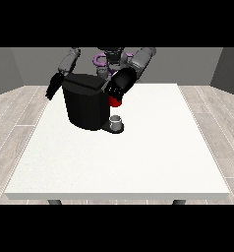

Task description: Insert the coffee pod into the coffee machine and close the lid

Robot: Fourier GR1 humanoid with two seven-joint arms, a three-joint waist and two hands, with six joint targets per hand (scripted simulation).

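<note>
Fingers of the black hand at the view's right (117, 87) lie against the top right corner of the squat black box-shaped coffee machine (85, 106), but whether they are spread, pressed together or pinching anything I cannot tell, since hand and machine run together in one dark mass. Just below that hand, at the machine's right edge, sits a red thing at the machine (116, 102). Lower again, on the dark base jutting from the machine's right foot, stands a small grey thing (116, 121), upright and squat; it is a cup, open at the top. The black hand at the view's left (53, 86) hangs beside the machine's left top corner, fingers pointing down, apart from it. By position, the hand at the view's right is nearer the machine's lid (84, 82), and I judge it better placed for the coming move.
</note>
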